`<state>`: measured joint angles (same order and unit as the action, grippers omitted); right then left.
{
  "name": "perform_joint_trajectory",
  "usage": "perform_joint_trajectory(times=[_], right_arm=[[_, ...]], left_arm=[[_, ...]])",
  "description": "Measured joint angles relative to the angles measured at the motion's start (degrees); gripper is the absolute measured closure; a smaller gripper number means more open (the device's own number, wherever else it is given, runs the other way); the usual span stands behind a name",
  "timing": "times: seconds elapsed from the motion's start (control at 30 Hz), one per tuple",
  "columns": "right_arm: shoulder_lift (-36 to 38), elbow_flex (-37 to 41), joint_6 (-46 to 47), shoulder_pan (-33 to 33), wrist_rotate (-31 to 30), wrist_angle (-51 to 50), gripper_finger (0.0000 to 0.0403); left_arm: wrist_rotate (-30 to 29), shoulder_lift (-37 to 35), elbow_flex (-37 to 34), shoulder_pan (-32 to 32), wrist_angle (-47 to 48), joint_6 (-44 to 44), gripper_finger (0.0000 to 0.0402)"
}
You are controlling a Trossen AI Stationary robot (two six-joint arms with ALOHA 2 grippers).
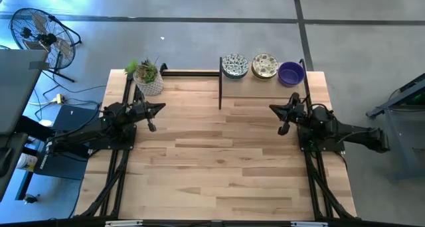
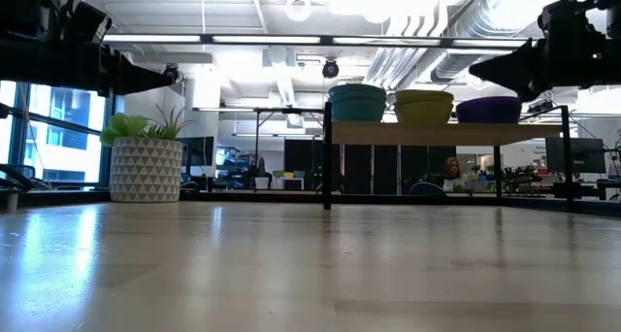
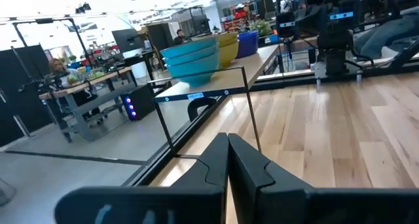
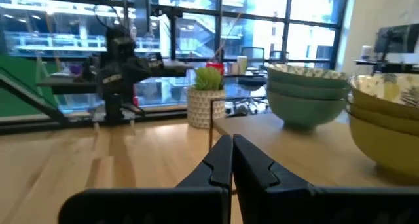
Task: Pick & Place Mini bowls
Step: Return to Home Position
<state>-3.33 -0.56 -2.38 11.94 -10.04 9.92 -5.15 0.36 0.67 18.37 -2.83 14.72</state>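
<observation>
Dark left gripper [image 1: 152, 125] and right gripper [image 1: 285, 128], both pinched closed and empty, flank open tabletop [image 1: 219, 157] mid-frame; mini bowls [image 1: 264, 66] line its upper edge.

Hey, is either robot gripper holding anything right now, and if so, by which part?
Nothing is held. The left gripper and the right gripper each have their fingers closed together with nothing between them. The mini bowls sit stacked on the shelf.

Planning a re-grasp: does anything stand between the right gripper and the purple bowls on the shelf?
Nothing visible does. The right gripper hangs above the table before the shelf; the purple bowls stand at the shelf's right end.
</observation>
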Motion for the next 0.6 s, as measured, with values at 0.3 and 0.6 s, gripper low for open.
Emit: perform_joint_trajectory(times=[0.3, 0.6], right_arm=[[3.27, 0.02, 1.33, 0.94, 0.48, -6.1, 0.0403], [2.99, 0.02, 4.92, 1.24, 0.1, -6.28, 0.0402]], left_arm=[[-1.2, 0.0, 0.0, 0.0, 1.39, -0.58, 0.0402], [-2.84, 0.0, 0.0, 0.0, 1.01, -5.8, 0.0402]])
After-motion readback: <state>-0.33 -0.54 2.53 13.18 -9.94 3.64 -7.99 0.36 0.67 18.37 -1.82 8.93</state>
